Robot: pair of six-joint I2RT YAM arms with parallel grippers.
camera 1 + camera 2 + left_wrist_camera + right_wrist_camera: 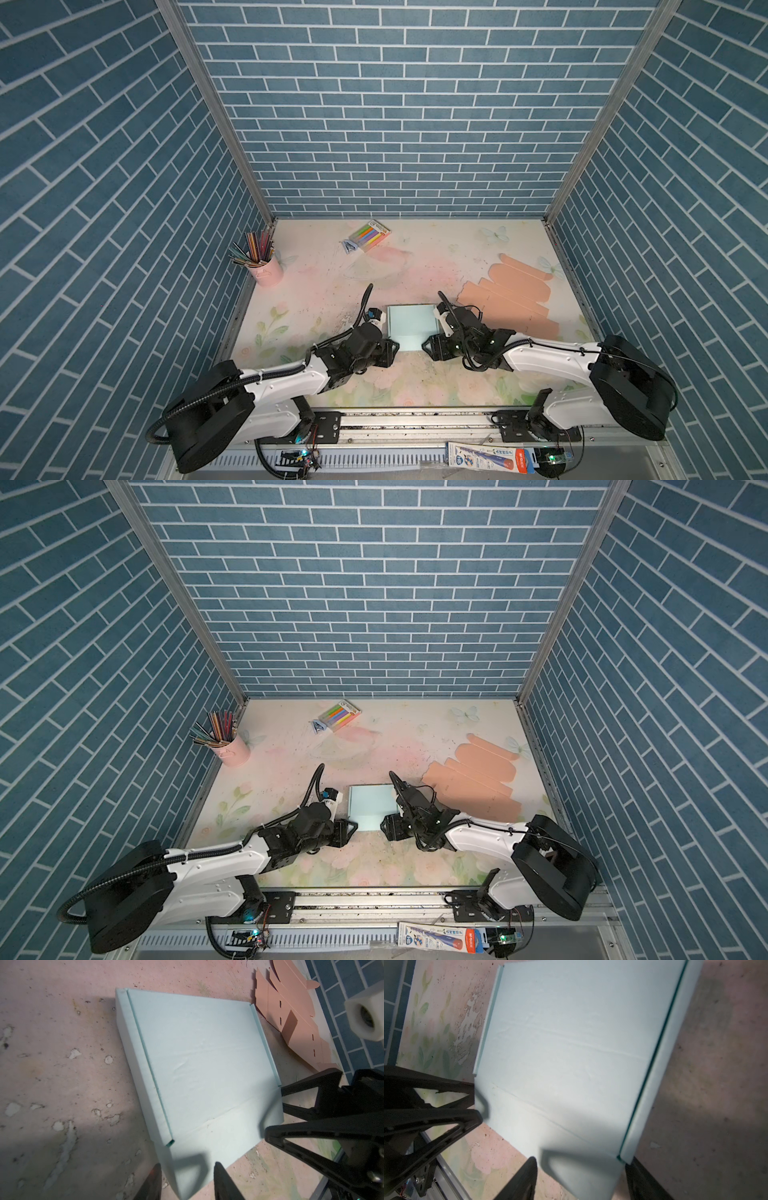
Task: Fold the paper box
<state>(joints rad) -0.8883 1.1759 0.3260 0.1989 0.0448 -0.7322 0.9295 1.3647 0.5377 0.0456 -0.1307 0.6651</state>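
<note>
The light blue paper box [409,326] [372,806] lies flat-bottomed mid-table, both long side walls folded up and its near flap sloping down at the front. In the left wrist view the box [207,1059] fills the middle, and my left gripper [187,1165] stands open astride its near-left corner. In the right wrist view my right gripper [581,1159] is open astride the near-right corner of the box [571,1043], one finger by the end of the side wall. Both top views show the left gripper [395,347] [353,825] and the right gripper [426,345] [382,823] facing each other across the near flap.
A flat salmon cardboard blank [511,299] lies right of the box, close behind the right arm. A pink cup of coloured pencils [266,266] stands at the back left. A marker pack [370,235] lies at the back. Blue brick walls enclose three sides.
</note>
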